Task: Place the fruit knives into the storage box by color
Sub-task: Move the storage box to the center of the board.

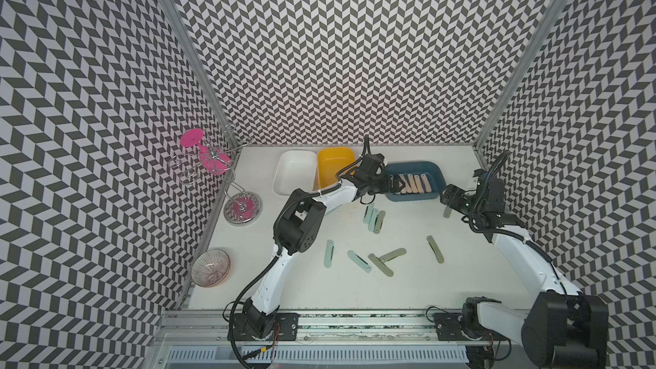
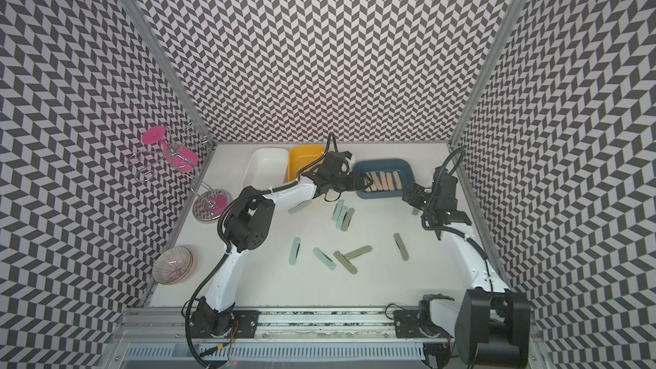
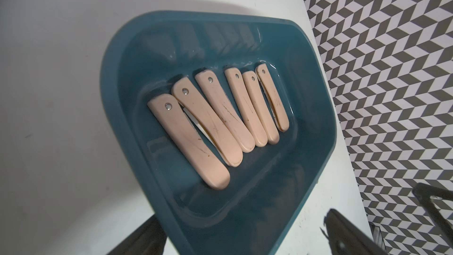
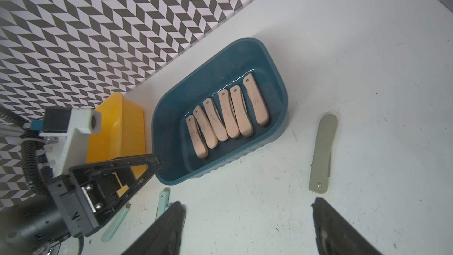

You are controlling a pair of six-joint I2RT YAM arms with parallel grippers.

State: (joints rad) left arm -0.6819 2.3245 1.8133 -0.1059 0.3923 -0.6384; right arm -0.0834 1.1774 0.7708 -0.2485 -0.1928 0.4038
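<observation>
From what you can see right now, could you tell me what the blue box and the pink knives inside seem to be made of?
Blue box: probably moulded plastic with a glossy finish, going by the soft highlights on its smooth, rounded walls. Pink knives: the handles look like matte plastic, scuffed with dark scratches. Each carries a small shiny rivet, likely metal.

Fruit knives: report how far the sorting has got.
Done: six peach knives lie in the blue box. In hand: nothing; left gripper and right gripper are open, empty. Left: mint and grey-green knives on the table; white box and yellow box show none.
</observation>
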